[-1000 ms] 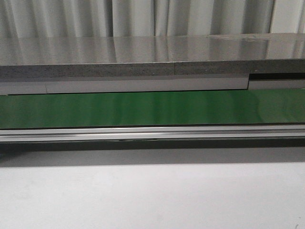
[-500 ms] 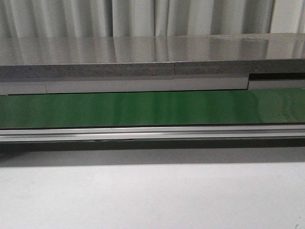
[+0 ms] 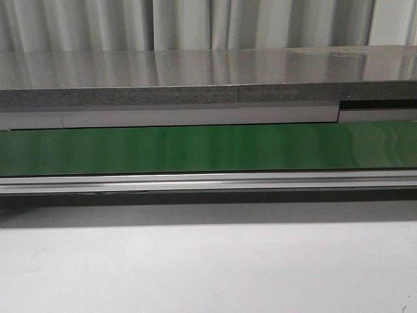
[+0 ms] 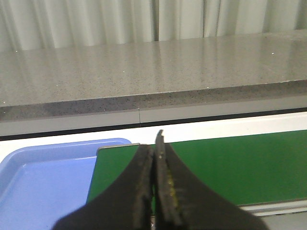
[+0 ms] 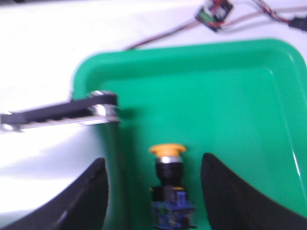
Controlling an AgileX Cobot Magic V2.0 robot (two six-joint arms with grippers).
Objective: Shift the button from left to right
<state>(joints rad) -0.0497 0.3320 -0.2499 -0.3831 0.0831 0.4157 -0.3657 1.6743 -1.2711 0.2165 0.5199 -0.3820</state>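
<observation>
The button [image 5: 168,184] lies in the green tray [image 5: 240,110] between the right claw [image 5: 153,201]'s spread fingers, while the left claw [image 4: 154,191] is closed empty over the green belt [image 4: 230,165], the blue tray [image 4: 43,177] at its 9 o'clock.

white table surface [image 3: 208,267] fills near half of front view, bare. beyond it, toward 12 o'clock: aluminium rail [image 3: 208,182], then green belt [image 3: 195,149] running 9 to 3 o'clock, then grey speckled counter [image 3: 195,68]. left wrist view: blue tray [image 4: 43,177] just beside belt's end, on white surface. right wrist view: green tray [image 5: 230,96] on white surface, small circuit board [image 5: 214,10] with wires just outside tray rim.
</observation>
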